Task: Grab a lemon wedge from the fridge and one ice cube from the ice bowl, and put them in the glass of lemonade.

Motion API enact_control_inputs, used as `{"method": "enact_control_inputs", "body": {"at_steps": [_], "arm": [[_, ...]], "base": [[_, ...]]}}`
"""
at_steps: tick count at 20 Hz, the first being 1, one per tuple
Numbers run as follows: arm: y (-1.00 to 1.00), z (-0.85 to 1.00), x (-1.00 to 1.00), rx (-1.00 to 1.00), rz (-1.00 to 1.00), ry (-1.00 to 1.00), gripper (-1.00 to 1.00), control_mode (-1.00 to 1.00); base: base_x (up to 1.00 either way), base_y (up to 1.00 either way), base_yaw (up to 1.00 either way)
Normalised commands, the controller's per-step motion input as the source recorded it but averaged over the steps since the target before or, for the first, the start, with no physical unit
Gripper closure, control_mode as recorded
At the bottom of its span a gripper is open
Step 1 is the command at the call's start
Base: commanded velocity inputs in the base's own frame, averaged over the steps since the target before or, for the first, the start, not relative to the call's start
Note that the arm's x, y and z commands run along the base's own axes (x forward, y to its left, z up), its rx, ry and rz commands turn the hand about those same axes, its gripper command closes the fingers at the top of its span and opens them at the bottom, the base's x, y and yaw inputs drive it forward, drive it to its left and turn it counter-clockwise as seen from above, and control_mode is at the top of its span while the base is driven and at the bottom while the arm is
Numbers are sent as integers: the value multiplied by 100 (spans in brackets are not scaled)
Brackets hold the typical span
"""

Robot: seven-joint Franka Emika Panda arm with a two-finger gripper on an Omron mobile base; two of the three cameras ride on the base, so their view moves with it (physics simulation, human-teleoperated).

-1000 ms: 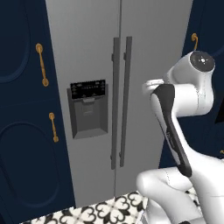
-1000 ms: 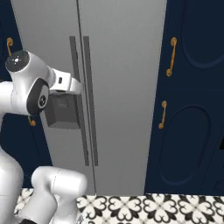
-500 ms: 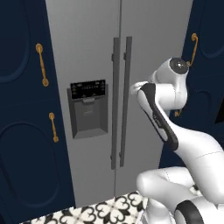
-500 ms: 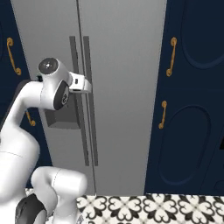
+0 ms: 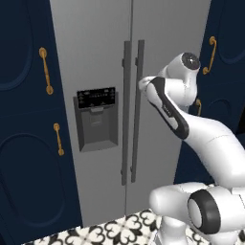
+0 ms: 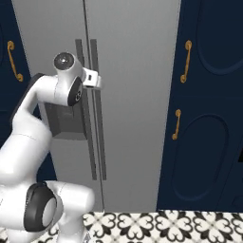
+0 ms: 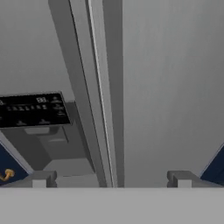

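Observation:
The tall light-grey fridge stands straight ahead with both doors shut. Its two long vertical handles run down the middle. My gripper is open, its fingertips set wide apart, and it faces the handles from a short distance with nothing between the fingers. In the base views the hand hovers just in front of the upper part of the handles. The lemon wedge is hidden behind the doors. The ice bowl and the glass of lemonade are out of view.
The black dispenser panel and grey recess sit on the left door. Navy cabinets with brass handles flank the fridge. Patterned black-and-white floor tiles lie below.
The arm has stretched forward and the hand has swung in toward the fridge handles, ending close in front of them. The fridge doors stay shut and the base has not moved.

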Motion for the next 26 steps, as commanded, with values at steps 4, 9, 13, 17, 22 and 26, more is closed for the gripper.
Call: {"method": "enact_control_inputs", "body": {"at_steps": [4, 9, 13, 17, 22, 26], "arm": [[4, -34, 99, 0, 0, 0, -100, -100], [1, -34, 76, -1, 0, 1, -100, -100], [5, -23, 70, 0, 0, 0, -100, -100], [2, -27, 72, 0, 0, 0, -100, -100], [0, -27, 63, 0, 0, 0, -100, -100], [0, -22, 58, 0, 0, 0, -100, -100]], "base": [[0, 0, 0], [0, 0, 0], [0, 0, 0], [0, 0, 0], [0, 0, 0], [0, 0, 0]]}}
